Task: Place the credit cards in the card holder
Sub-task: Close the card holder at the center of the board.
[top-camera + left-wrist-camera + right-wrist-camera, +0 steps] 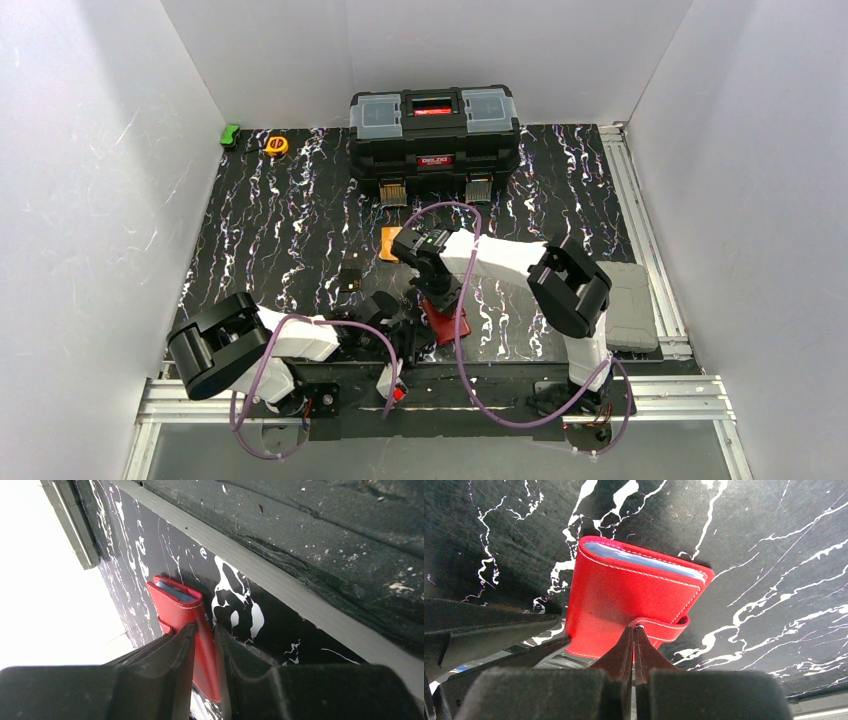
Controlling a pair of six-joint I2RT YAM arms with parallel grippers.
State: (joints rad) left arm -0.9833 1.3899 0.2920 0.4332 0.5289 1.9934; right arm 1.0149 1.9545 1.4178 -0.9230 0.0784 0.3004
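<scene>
1. Card holder [624,595], red and folded shut, sits low on the black marbled mat [774,540], directly under both grippers. Whether it lies fully flat there, I cannot tell.
2. My left gripper [202,632] is slightly open at one edge of the card holder. Both fingertips are beside that edge, and the mat shows in the narrow gap between them.
3. My right gripper [634,630] has its fingers pressed together with no gap. Their tips touch the end of the snap tab [664,628], which wraps around the holder's edge. Whether a bit of the tab is pinched between them, I cannot tell.
4. Ahead of the right fingertips, the far end of the holder shows pale bluish-grey pockets [644,559] between the two red covers.
5. In the right wrist view, the dark fingers of the left gripper come in from the left of my right fingers and reach the holder's near left corner.
6. An orange credit card [390,243] lies on the mat beyond the right gripper and a little to its left, apart from the holder.
7. Well beyond both grippers, a black toolbox [435,130] stands at the back of the mat. A yellow tape measure [276,145] lies to the left of it, far ahead of the left gripper.
</scene>
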